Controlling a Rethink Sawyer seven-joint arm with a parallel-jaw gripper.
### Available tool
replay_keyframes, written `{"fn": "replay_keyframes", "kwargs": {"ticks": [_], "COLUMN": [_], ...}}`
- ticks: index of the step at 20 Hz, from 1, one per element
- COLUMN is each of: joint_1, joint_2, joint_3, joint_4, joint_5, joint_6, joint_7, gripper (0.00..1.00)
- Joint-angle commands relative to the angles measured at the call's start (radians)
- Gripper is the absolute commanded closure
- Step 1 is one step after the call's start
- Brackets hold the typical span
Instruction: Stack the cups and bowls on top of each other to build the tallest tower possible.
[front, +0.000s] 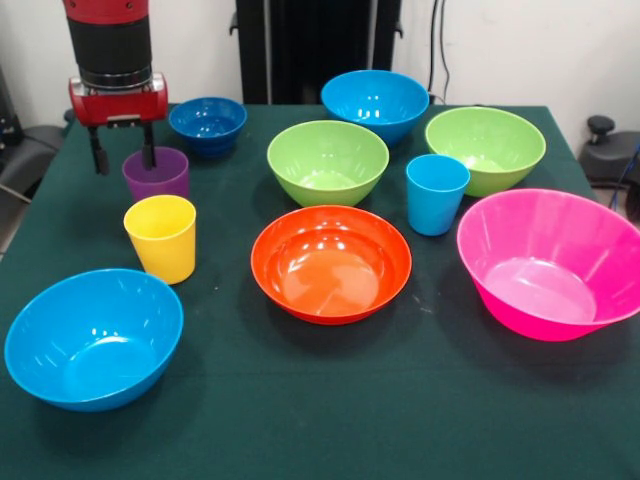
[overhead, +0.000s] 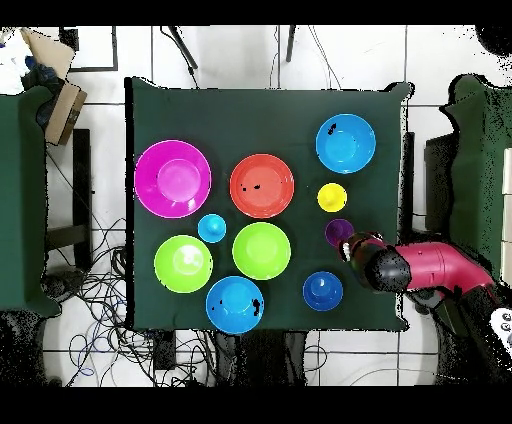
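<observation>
All cups and bowls stand apart and upright on the green cloth. The purple cup (front: 155, 172) (overhead: 338, 232) stands at the left, with the yellow cup (front: 161, 237) (overhead: 332, 197) in front of it. My gripper (front: 123, 155) (overhead: 355, 248) is open and empty, just left of and above the purple cup, with one finger over its rim. The light blue cup (front: 436, 193) stands between the orange bowl (front: 331, 262), a lime green bowl (front: 328, 160) and the pink bowl (front: 552, 262). The second lime green bowl (front: 486, 148), two light blue bowls (front: 375, 102) (front: 94, 336) and the small dark blue bowl (front: 208, 122) stand around them.
The table (front: 300, 420) is covered in dark green cloth, and its edges run close to the pink bowl and the near light blue bowl. The robot's pedestal (front: 310, 40) stands at the far side. Cables and boxes lie on the floor around the table (overhead: 90, 290).
</observation>
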Motion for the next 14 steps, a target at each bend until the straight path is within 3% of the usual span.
{"fn": "replay_keyframes", "kwargs": {"ticks": [1, 14], "joint_1": [0.04, 0.045], "joint_2": [0.033, 0.037], "joint_3": [-0.029, -0.031], "joint_4": [0.017, 0.016], "joint_5": [-0.025, -0.027], "joint_6": [-0.047, -0.059], "joint_7": [0.008, 0.018], "gripper": [0.0, 0.0]}}
